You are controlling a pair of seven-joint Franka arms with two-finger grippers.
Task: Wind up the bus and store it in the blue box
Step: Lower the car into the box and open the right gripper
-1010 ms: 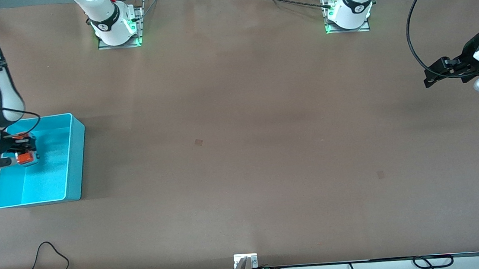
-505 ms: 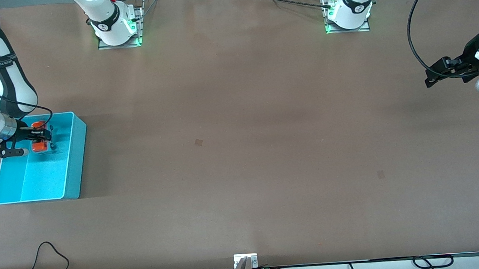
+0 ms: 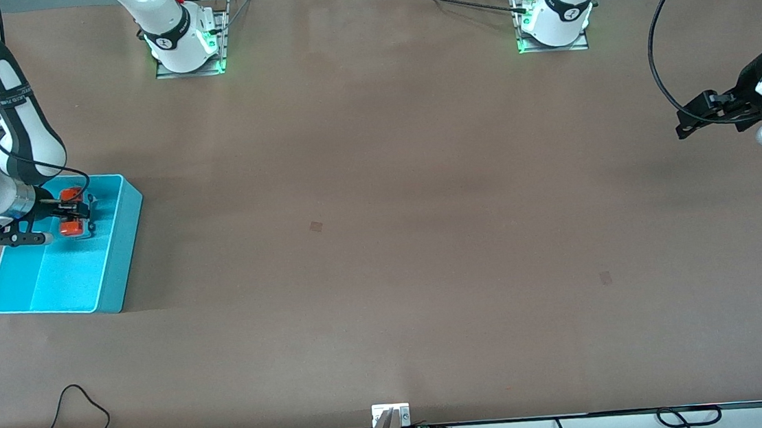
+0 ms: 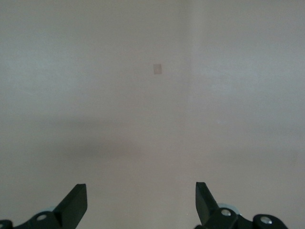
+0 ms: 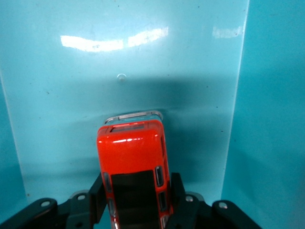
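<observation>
The small orange bus (image 3: pixel 70 212) sits between the fingers of my right gripper (image 3: pixel 77 211), which is shut on its sides. The gripper holds it low inside the blue box (image 3: pixel 114 251), at the end of the box farther from the front camera. In the right wrist view the bus (image 5: pixel 131 148) shows its orange top and dark roof windows, with its bumper end toward the open box floor; my right gripper (image 5: pixel 136 191) clamps it from both sides. My left gripper (image 3: pixel 685 125) is open and empty, waiting over the table at the left arm's end; its view (image 4: pixel 140 198) shows only bare table.
The box stands near the table edge at the right arm's end. The brown table (image 3: pixel 383 241) carries nothing else. A black cable (image 3: pixel 657 59) loops beside the left arm. Cables hang along the front edge (image 3: pixel 80 406).
My right gripper has carried the bus toward the end of the box farther from the front camera. The box has turned and shifted slightly. The left arm has not moved.
</observation>
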